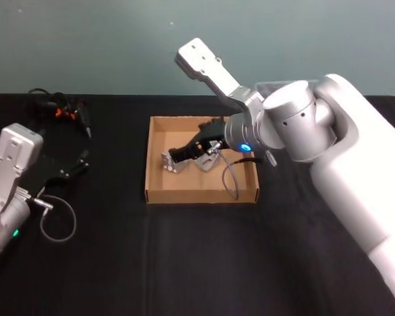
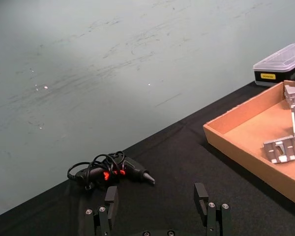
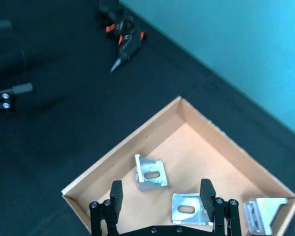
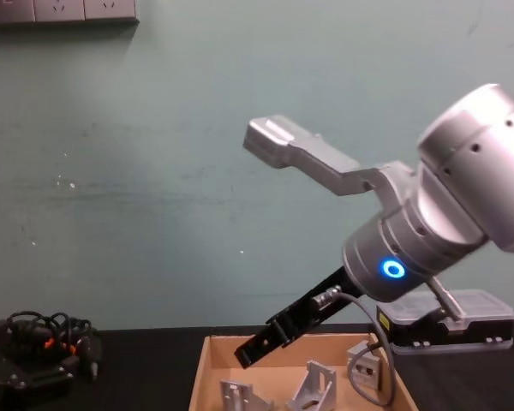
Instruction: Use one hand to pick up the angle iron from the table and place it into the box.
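Three angle irons lie inside the box in the lower half of the right wrist view, while the head view's centre shows only two, the arm covering the rest. Right gripper hangs over the box with its fingers spread and empty, the arm slanting down from the right of the chest view. Left gripper, also spread, hovers low over the desk at the head view's left edge.

the box is open on top; three metal pieces take up its floor.
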You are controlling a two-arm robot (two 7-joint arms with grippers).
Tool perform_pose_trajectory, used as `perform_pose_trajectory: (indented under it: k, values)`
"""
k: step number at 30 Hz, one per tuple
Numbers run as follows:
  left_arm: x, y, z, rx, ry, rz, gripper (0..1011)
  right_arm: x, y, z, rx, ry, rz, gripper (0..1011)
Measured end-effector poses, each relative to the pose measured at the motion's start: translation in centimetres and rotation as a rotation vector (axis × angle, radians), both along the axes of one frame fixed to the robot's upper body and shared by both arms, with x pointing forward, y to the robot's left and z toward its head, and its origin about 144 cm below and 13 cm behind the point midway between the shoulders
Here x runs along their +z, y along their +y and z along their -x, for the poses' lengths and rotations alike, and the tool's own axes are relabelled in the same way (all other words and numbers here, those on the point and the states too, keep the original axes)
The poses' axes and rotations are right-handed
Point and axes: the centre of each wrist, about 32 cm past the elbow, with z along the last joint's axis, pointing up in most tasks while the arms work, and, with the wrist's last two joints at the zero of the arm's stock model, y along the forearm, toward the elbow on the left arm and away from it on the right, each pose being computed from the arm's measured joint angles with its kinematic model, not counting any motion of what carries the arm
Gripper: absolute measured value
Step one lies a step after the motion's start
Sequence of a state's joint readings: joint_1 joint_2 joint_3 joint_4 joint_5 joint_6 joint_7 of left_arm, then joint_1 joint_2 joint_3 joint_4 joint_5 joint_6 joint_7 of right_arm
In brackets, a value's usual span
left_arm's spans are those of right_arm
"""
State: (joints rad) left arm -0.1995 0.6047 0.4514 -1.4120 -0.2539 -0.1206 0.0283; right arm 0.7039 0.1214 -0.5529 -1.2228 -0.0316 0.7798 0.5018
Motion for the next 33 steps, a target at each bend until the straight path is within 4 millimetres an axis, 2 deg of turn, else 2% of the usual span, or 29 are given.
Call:
perform_pose_trajectory:
  k: [5, 14, 25, 33]
  values:
    - [0.0, 0.0, 0.0, 0.000, 0.000, 0.000, 1011, -1.3, -0.8, 2.8, -0.037, -0.142, -0.021, 1004]
    - [0.0, 0.0, 0.0, 0.000, 0.000, 0.000, 1012, -4.3, -1.8, 6.1, -0.129, -0.315, -0.033, 1004]
    - [0.0, 0.0, 0.0, 0.000, 0.000, 0.000, 1011, -7.5, -2.2, 8.1, -0.190, -0.464, -0.052, 1004]
    - [0.0, 0.0, 0.0, 0.000, 0.000, 0.000, 1011, -9.3, -2.2, 8.2, -0.252, -0.476, -0.039, 1004]
